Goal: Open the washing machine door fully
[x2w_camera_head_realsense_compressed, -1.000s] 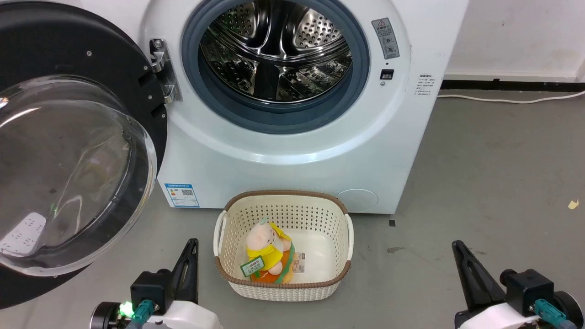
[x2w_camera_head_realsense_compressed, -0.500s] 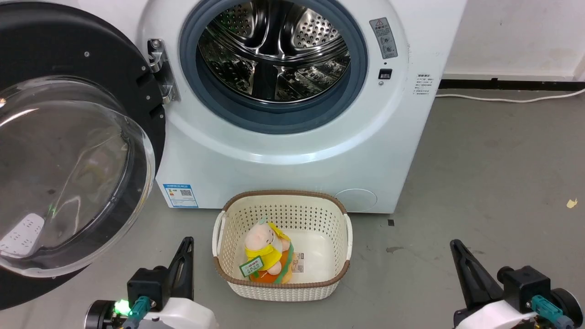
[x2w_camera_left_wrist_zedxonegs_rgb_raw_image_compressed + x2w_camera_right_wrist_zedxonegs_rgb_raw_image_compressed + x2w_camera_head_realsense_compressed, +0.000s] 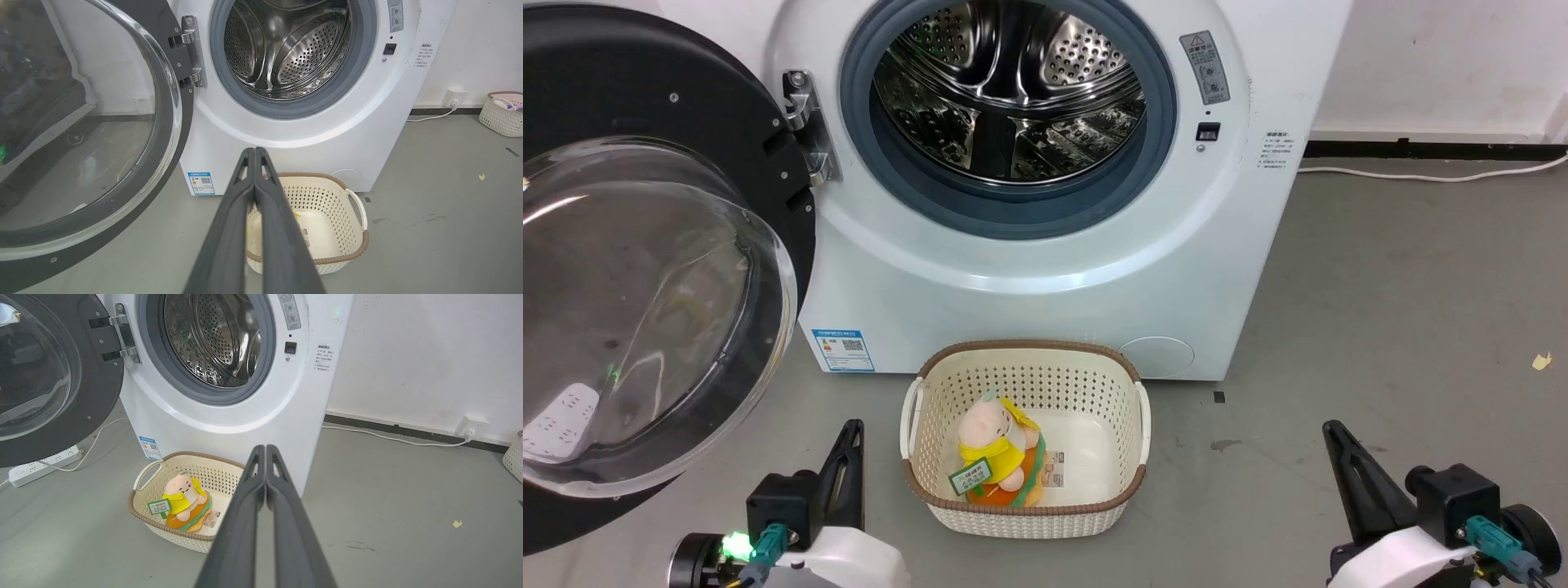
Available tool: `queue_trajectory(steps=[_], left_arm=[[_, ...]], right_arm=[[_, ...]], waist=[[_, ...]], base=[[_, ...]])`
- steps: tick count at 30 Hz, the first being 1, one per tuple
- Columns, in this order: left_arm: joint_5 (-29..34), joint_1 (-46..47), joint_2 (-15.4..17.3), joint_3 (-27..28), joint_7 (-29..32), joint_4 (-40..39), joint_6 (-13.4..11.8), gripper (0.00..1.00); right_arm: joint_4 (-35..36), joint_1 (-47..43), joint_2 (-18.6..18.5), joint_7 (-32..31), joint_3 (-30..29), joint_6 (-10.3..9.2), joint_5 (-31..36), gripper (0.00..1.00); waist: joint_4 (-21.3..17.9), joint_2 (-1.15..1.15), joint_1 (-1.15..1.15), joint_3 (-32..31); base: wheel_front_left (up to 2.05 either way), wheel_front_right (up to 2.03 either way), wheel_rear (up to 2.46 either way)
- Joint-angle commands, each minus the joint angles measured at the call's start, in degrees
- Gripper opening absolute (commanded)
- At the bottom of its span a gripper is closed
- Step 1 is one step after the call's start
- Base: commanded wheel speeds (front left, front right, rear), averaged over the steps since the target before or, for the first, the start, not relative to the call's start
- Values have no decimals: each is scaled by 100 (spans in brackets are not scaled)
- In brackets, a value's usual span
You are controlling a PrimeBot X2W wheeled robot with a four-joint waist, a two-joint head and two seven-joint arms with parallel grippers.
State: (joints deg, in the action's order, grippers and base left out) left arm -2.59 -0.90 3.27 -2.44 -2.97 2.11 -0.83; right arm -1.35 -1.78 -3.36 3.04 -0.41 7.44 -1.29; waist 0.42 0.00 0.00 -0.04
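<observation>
The white washing machine [image 3: 1029, 269] faces me with its steel drum [image 3: 1013, 90] exposed. Its black round door [image 3: 645, 269] with the bulging clear glass bowl is swung wide to the left on a metal hinge [image 3: 805, 122]; it also shows as the door [image 3: 81, 122] and the door [image 3: 49, 375] in the wrist views. My left gripper [image 3: 852, 433] is low at the left, shut, clear of the door. My right gripper [image 3: 1331, 433] is low at the right, shut, holding nothing. The left fingers [image 3: 253, 196] and right fingers [image 3: 261, 490] are pressed together.
A cream basket [image 3: 1025, 433] with a yellow-and-pink plush toy [image 3: 996, 457] stands on the grey floor in front of the machine, between my grippers. A power strip [image 3: 45, 461] and cable lie under the door. A second basket [image 3: 502, 112] stands by the wall at right.
Both grippers have slipped slightly higher and leftward in the head view, and the whole picture has shifted a little left. The door stays swung wide.
</observation>
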Motion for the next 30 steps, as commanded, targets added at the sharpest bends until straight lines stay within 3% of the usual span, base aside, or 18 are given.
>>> queue_trajectory(steps=[1,30], left_arm=[[55,71,-4,49,31,-41,31,0],[259,90,-39,244,297,-211,83,0]], right_arm=[[46,75,36,-36,11,3,36,0],[135,178,48,-304,41,5,129,0]], waist=[[-2,0,0,0],[-42,0,0,4]], base=[[0,0,0],[0,0,0]])
